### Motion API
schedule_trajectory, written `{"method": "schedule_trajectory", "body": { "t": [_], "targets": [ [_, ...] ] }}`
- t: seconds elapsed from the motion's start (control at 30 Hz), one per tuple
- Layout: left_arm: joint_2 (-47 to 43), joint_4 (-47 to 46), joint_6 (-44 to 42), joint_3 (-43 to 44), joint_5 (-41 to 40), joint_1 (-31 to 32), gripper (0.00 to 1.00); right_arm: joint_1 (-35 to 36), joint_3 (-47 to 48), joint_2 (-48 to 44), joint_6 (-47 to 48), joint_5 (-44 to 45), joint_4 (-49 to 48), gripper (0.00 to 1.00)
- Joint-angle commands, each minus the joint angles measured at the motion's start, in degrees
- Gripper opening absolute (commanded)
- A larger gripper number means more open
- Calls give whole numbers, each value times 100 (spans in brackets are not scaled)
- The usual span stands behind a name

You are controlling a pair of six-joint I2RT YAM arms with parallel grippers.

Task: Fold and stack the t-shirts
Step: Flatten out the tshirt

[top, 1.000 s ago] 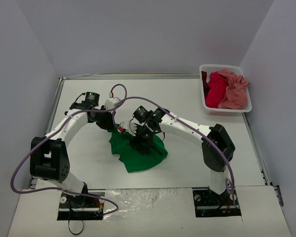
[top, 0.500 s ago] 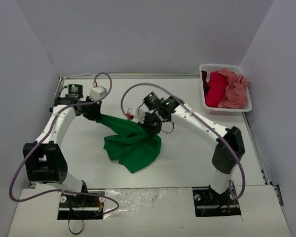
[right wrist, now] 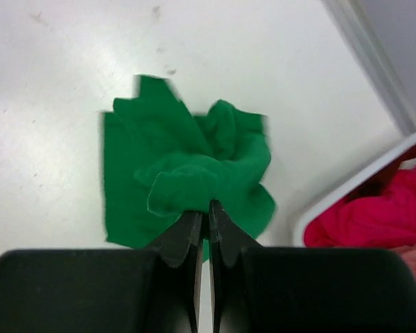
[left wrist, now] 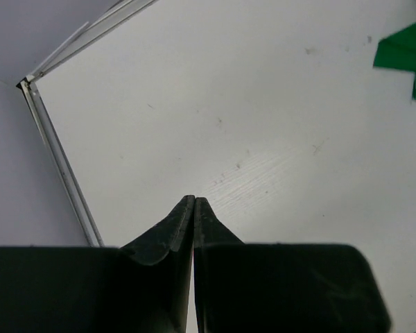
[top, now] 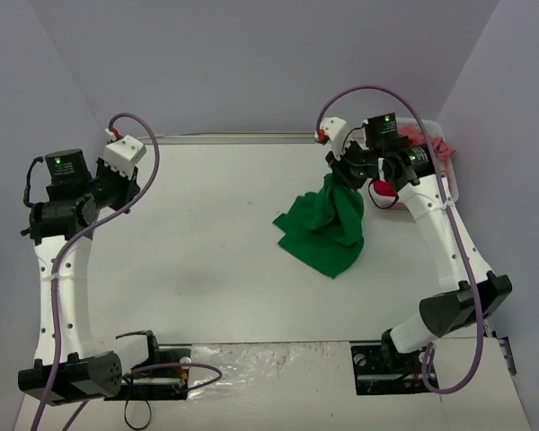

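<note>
The green t-shirt hangs bunched from my right gripper, its lower part trailing on the table right of centre. In the right wrist view the gripper is shut on a fold of the green t-shirt. The crimson red t-shirt lies in the basket, and a pink one is partly hidden behind the right arm. My left gripper is shut with nothing in it, raised over the far left of the table, seen from above as the left gripper.
The white slatted basket stands at the far right of the table, mostly behind the right arm. A metal rail runs along the table's left edge. Grey walls enclose the table on three sides.
My left gripper let go of the green t-shirt and swung up to the far left. My right gripper shut on the shirt and carried it up and right, toward the basket.
</note>
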State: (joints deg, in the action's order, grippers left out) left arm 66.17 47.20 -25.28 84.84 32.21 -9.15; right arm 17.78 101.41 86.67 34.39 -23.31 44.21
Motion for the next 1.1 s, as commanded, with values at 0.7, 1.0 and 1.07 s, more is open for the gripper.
{"method": "schedule_trajectory", "body": {
  "t": [0.7,1.0,1.07],
  "targets": [
    [869,-2846,1375,-2261,621,2248,94,-222,-1070,262,-644,-454,-228,0],
    [2636,-4983,3247,-1603,-65,3613,97,-486,-1026,728,-741,-526,-202,0],
    [3109,-5351,3642,-1436,-83,3648,97,-512,-1087,763,-741,-482,-211,0]
  ]
}}
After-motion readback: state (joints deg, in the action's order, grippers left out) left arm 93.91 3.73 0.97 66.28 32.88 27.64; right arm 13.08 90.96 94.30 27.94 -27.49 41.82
